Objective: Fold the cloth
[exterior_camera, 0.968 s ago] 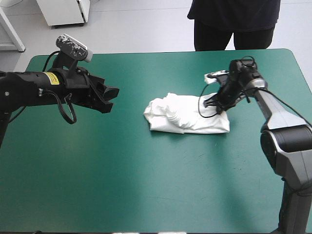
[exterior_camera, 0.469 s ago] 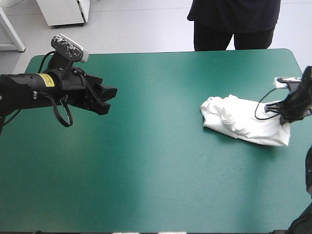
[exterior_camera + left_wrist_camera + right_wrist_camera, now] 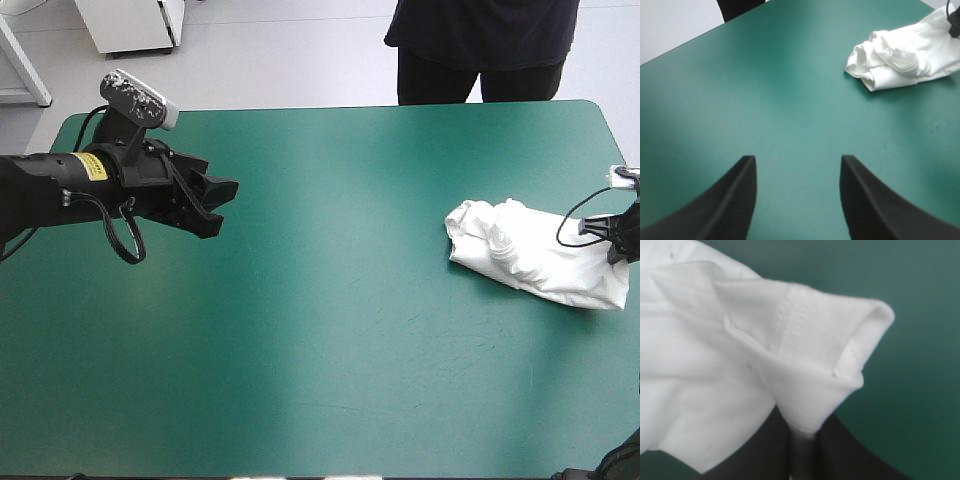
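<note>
High view: you have a table (image 3: 300,107) filling most of the frame. Its teal-green cover (image 3: 330,330) has rounded far corners at upper left and upper right. Along the top of the frame, beyond the far edge, you see a smooth, pale grey floor (image 3: 290,55). Upper left: the lower part of a white cabinet (image 3: 130,22) stands on that floor. Far left edge: a slanted white frame leg (image 3: 22,62). Light is even and diffuse, with a soft paler sheen on the cover at lower centre.

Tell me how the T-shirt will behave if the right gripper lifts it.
Probably floppy: the T-shirt lies in soft crumpled folds, so it should drape and sag. Likely light, since the right gripper holds it by one pinched hem.
</note>
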`<state>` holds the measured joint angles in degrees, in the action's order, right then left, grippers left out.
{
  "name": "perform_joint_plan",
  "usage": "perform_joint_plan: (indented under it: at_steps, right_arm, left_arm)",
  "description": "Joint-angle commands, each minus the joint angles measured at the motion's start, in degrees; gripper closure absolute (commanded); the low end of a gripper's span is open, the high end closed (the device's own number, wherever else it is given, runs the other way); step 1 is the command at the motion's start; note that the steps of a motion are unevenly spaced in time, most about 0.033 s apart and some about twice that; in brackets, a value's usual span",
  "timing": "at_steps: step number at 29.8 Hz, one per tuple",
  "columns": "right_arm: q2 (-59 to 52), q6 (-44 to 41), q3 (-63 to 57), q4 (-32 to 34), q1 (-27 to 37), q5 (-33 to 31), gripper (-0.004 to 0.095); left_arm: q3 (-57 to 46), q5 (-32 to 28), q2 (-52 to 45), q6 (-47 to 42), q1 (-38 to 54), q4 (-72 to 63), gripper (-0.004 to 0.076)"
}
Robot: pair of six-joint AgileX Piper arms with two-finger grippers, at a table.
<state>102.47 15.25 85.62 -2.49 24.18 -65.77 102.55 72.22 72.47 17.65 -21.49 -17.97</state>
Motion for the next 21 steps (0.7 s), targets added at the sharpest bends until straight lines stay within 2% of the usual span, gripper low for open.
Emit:
perform_joint_plan:
  at_steps: [1,5,10,12,18,21]
  right_arm:
    - [-2.4,0.5,0.7,-1.8,0.4,0.5,0.0897]
    - [-2.5,1.9,0.3,-3.7,0.4,-0.9,0.0784]
    - [-4.9,2.0,0.3,-5.2,0.5,-1.1,0.0521]
    - [-6.9,1.9,0.3,-6.1,0.5,-0.9,0.0453]
    - [-17.9,2.0,0.3,-15.6,0.4,-2.0,0.0435]
    - [-24.6,2.0,0.3,-18.6,-2.0,-3.1,0.0435]
  left_arm:
    - [1.3,1.4,-1.4,0.5,0.0,-2.2,0.0353]
    - [1.3,1.4,-1.5,0.9,0.0,-2.3,0.0353]
    - [1.3,1.4,-2.8,1.2,0.0,0.0,0.0353]
    - [1.3,1.4,-3.8,1.0,0.0,2.9,0.0353]
    - [1.3,1.4,-8.7,-1.0,0.0,9.4,0.0353]
    - [1.3,1.4,-11.4,-1.4,0.0,11.8,0.0353]
